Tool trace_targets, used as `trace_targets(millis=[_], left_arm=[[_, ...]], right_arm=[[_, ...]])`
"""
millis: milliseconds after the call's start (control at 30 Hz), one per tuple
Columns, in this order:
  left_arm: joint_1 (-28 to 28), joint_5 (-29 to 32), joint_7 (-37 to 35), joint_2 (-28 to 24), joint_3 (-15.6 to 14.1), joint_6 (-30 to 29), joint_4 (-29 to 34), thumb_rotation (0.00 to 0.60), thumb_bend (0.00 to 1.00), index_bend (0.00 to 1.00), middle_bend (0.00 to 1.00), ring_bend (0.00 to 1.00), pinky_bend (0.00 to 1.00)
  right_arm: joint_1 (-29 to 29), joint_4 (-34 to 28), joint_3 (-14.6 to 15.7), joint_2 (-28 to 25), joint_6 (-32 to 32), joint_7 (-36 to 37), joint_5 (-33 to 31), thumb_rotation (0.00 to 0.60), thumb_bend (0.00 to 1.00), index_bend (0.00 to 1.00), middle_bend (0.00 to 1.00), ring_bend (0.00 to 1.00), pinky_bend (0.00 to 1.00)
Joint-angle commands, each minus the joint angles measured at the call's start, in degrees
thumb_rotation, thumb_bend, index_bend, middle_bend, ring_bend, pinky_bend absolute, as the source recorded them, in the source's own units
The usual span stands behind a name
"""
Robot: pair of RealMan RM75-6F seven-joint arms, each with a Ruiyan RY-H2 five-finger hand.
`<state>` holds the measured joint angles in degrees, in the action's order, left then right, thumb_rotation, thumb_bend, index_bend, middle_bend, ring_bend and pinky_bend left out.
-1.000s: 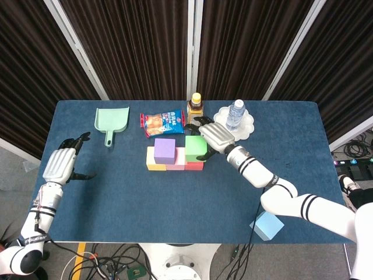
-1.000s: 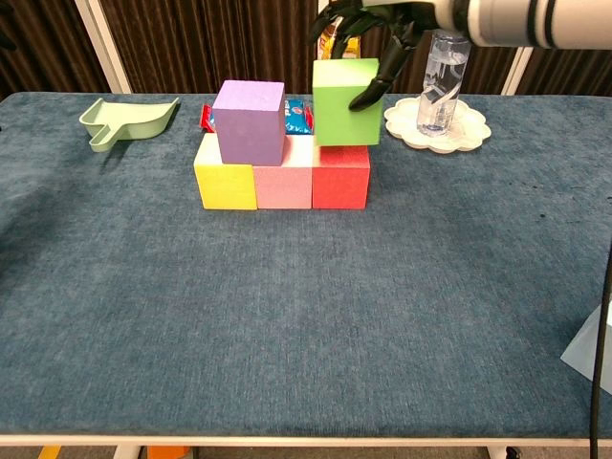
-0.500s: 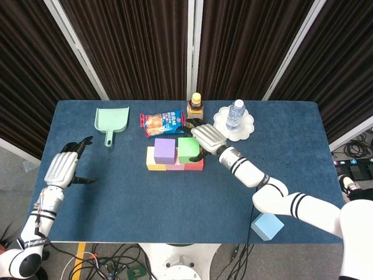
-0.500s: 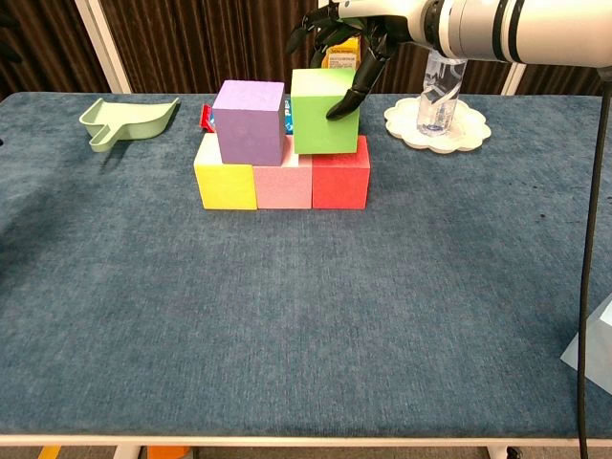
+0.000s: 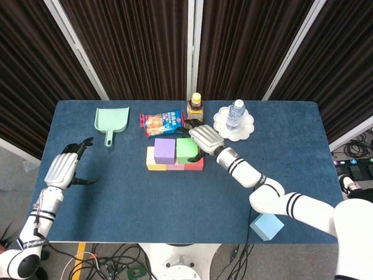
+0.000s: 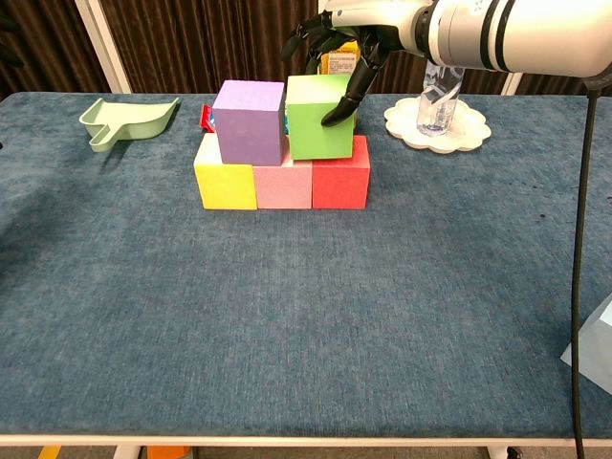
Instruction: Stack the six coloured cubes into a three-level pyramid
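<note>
right hand point(image 6: 346, 33) gripping green cube point(image 6: 318, 118) frame center, beside purple cube point(image 6: 250, 121); left hand point(image 5: 63, 167) empty, fingers apart, lower left

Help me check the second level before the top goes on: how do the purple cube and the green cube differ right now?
The purple cube stands free, while the right hand holds the green cube. The purple cube straddles the yellow cube and pink cube; the green cube sits over the pink cube and red cube. The purple cube sits left, the green cube right. Both look alike in size and sit on the second level.
</note>
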<state>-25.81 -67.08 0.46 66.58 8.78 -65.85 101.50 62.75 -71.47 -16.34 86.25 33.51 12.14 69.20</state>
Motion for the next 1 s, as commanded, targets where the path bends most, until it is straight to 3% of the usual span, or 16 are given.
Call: trace_targets(millis=[33, 1000], left_arm=[[0.0, 0.0, -0.2, 0.0, 0.1, 0.3, -0.1, 0.600, 0.04, 0.08, 0.15, 0.19, 0.12], [0.4, -0.9, -2.9, -0.5, 0.3, 1.9, -0.6, 0.600, 0.04, 0.08, 0.15, 0.19, 0.12]], right_arm=[[0.1, 0.3, 0.1, 0.3, -0.1, 0.0, -0.1, 0.600, 0.10, 0.19, 0.40, 0.02, 0.00], [0.8, 2.2, 0.5, 1.9, 0.2, 0.5, 0.7, 0.600, 0.10, 0.17, 0.37, 0.01, 0.00]])
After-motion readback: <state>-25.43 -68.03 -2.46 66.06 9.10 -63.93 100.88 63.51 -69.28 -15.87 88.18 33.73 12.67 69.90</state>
